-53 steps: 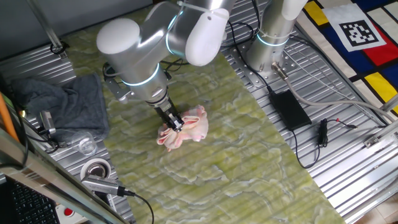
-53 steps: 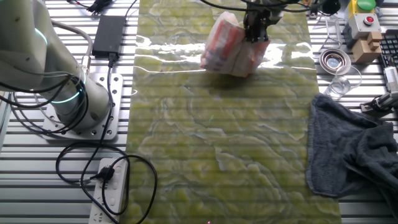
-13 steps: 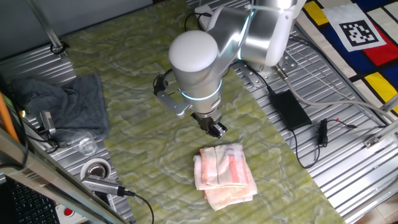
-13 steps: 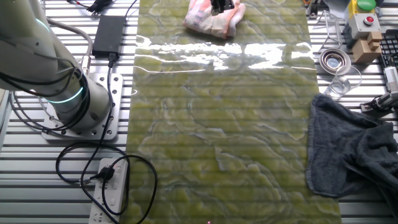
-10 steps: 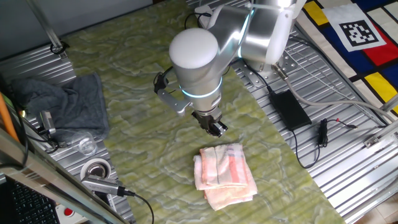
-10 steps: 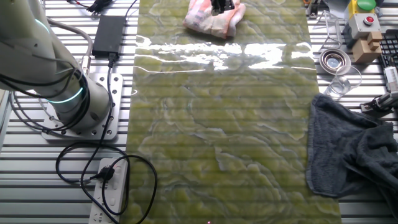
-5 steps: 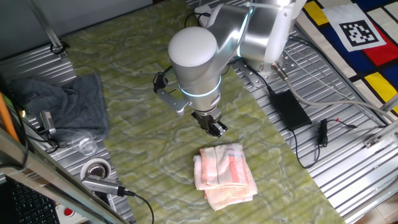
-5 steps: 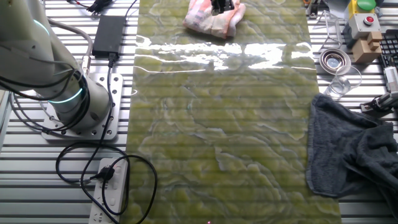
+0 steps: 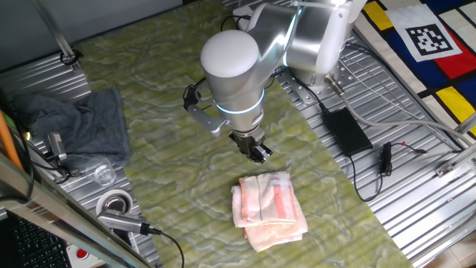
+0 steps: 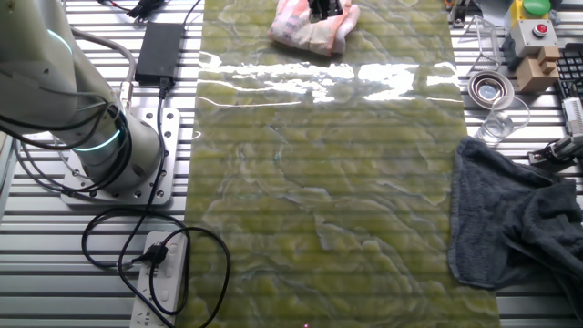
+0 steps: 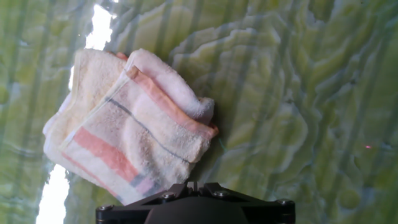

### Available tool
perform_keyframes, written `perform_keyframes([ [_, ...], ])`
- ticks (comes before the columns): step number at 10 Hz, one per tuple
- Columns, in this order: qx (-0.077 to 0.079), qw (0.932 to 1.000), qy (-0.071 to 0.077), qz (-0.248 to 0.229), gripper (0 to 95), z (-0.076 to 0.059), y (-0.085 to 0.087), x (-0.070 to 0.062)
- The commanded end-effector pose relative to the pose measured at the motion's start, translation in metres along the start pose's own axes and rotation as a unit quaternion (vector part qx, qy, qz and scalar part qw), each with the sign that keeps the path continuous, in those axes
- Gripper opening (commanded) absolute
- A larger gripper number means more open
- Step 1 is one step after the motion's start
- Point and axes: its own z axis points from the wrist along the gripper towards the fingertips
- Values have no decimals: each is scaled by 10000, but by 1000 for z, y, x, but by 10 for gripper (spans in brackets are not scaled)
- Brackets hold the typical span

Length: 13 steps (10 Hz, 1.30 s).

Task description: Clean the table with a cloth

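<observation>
Hand view shows the cloth lying folded on the table, below and beside the gripper, untouched. The jaws are shut. Best move over the cloth's middle, open the jaws, then drop straight down and pinch the thick middle fold.

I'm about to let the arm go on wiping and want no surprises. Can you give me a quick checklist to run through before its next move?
1. Cloth lying free on the table: ok.
2. Gripper off the cloth: ok, raised beside it.
3. Jaws open for a regrasp: no, shut.
4. Cloth folded in a compact pile: ok.
5. Dark grey cloth and small glass away from the cloth: ok.
6. Dirt left on the table: cannot tell.
</observation>
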Motion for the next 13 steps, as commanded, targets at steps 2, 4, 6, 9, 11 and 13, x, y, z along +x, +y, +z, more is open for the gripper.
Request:
perform_keyframes([
  [2,-3,10000,-4,6,0,0,0,0],
  [4,-4,10000,-8,8,0,0,0,0],
  [6,-13,10000,-36,-5,0,0,0,0],
  [9,-19,10000,-33,-46,0,0,0,0],
  [11,-55,10000,-27,-49,0,0,0,0],
  [13,-55,10000,-7,-43,0,0,0,0],
])
